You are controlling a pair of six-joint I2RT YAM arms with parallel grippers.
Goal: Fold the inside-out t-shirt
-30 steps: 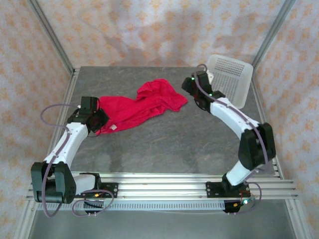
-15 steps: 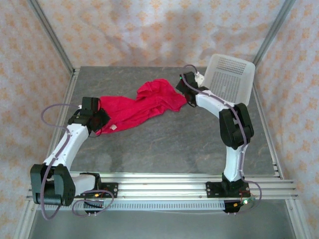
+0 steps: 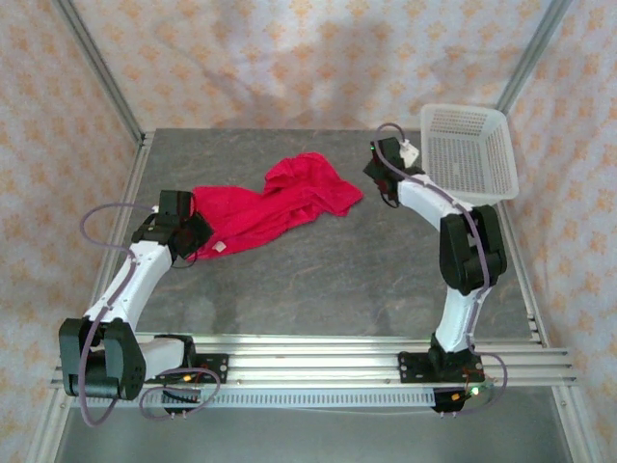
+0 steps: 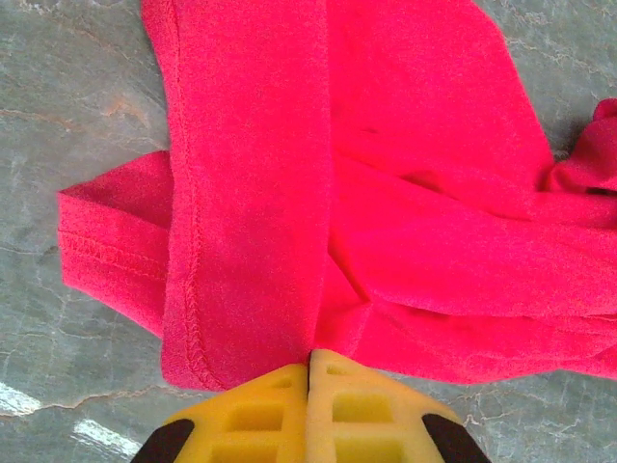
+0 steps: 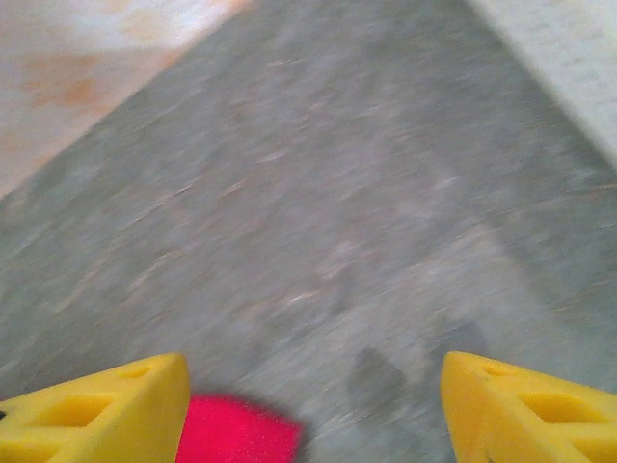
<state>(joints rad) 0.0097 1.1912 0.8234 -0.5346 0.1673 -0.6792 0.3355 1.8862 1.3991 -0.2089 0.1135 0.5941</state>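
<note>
On the grey stone-look worktop (image 3: 318,280) the bright red cloth t-shirt (image 3: 280,203) lies crumpled, unfolded, left hand (image 4: 308,362) pinching it, right hand (image 5: 313,376) open.

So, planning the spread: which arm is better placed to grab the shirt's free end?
Right: the right end effector is open beside the t-shirt's free end; the left end effector grips the other.

Robot lab test cell. Grey stone-look tabletop (image 3: 318,280); aluminium rail (image 3: 318,349) at 6 o'clock; patterned cloth walls (image 3: 289,58) on metal posts (image 3: 96,68), 9 to 3 o'clock.
</note>
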